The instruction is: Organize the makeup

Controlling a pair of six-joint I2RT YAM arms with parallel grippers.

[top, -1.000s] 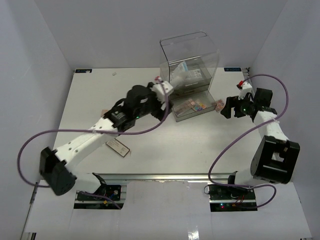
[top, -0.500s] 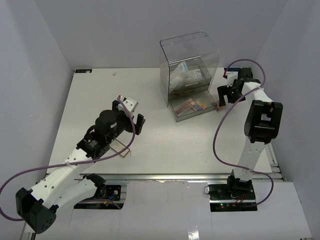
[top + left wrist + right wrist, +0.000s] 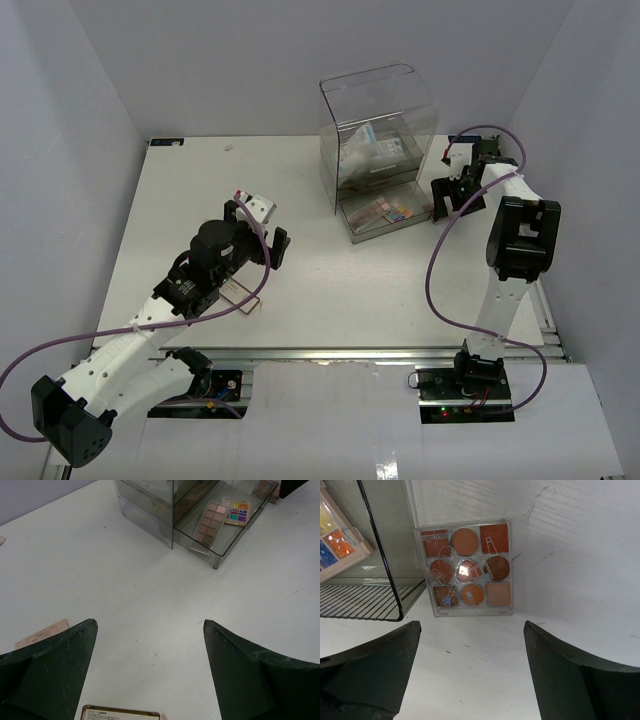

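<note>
The makeup lies in and around a clear acrylic drawer box (image 3: 378, 110). Its open drawer (image 3: 222, 550) holds a brown palette (image 3: 210, 522) and a multicoloured palette (image 3: 236, 511). White-blue sachets (image 3: 372, 150) sit in the compartment above. A clear palette of orange-brown pans (image 3: 465, 567) lies on the table just right of the drawer. My right gripper (image 3: 472, 625) hovers open a little short of it. My left gripper (image 3: 149, 625) is open over bare table, well left of the drawer. A gold-edged flat box (image 3: 120, 713) lies below it and a pink flat item (image 3: 42, 632) by its left finger.
The white table (image 3: 330, 280) is walled by white panels at the back and both sides. The right arm (image 3: 520, 235) reaches up along the right edge. The left arm (image 3: 150, 320) stretches diagonally across the near-left part.
The left arm has pulled back from the drawer to the near left, its jaws widening. The right arm swung toward the back and now hangs over the palette beside the drawer.
</note>
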